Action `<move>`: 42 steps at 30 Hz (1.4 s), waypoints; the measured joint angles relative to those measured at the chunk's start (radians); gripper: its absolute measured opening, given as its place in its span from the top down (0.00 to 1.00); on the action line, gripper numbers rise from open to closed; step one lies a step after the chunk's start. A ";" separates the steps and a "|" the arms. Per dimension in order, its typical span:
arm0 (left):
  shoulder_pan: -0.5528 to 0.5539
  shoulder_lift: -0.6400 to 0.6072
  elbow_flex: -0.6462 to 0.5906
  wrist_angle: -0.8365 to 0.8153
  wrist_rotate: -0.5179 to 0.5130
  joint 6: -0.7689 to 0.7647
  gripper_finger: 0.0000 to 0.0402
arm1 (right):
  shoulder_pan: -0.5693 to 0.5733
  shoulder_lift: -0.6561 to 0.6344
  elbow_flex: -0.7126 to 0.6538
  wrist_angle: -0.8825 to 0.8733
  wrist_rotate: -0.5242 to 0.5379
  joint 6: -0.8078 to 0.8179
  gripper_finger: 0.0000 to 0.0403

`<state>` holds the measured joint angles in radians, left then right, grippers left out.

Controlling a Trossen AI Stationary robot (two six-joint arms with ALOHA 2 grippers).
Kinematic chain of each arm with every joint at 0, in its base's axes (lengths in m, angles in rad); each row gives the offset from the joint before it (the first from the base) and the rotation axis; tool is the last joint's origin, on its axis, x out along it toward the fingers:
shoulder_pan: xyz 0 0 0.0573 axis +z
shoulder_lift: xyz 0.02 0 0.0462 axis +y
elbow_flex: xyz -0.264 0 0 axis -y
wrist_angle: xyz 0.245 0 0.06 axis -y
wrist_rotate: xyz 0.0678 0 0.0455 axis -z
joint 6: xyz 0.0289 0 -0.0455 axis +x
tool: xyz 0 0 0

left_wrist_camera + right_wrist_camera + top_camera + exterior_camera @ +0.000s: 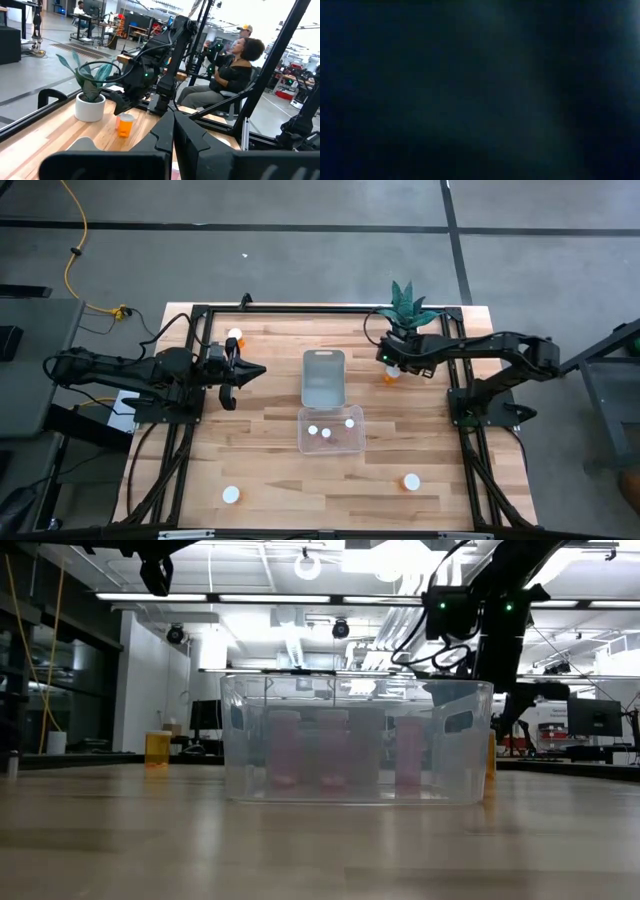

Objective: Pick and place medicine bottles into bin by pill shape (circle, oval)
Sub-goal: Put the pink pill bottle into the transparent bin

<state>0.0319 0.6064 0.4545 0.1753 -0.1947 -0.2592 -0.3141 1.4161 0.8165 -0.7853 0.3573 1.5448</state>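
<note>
The right gripper [392, 366] hangs directly over an orange medicine bottle [391, 374] beside the potted plant [405, 305]; its fingers are parted around the cap, and whether they grip yet I cannot tell. Probably it is lined up to lift the bottle. Off to its side lie the clear bin [331, 430] holding three bottles and a second bin [324, 377]. Farthest across, the left gripper [250, 371] waits clenched and empty, a bottle [235, 336] near it.

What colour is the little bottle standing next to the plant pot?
Translucent orange with a white cap: the medicine bottle by the white plant pot. Left wrist view shows it best.
</note>
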 joint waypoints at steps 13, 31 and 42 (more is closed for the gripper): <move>0.000 0.000 0.000 -0.003 0.000 0.000 1.00 | 0.000 0.010 0.000 -0.002 0.001 0.002 0.53; 0.000 0.000 0.000 -0.007 0.001 -0.003 1.00 | 0.000 0.010 0.000 -0.002 -0.003 0.002 0.71; 0.000 0.000 0.000 -0.008 0.001 -0.001 1.00 | 0.000 0.010 0.000 -0.003 0.002 0.000 0.75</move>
<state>0.0322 0.6064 0.4549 0.1677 -0.1936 -0.2604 -0.3145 1.4258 0.8169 -0.7879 0.3592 1.5447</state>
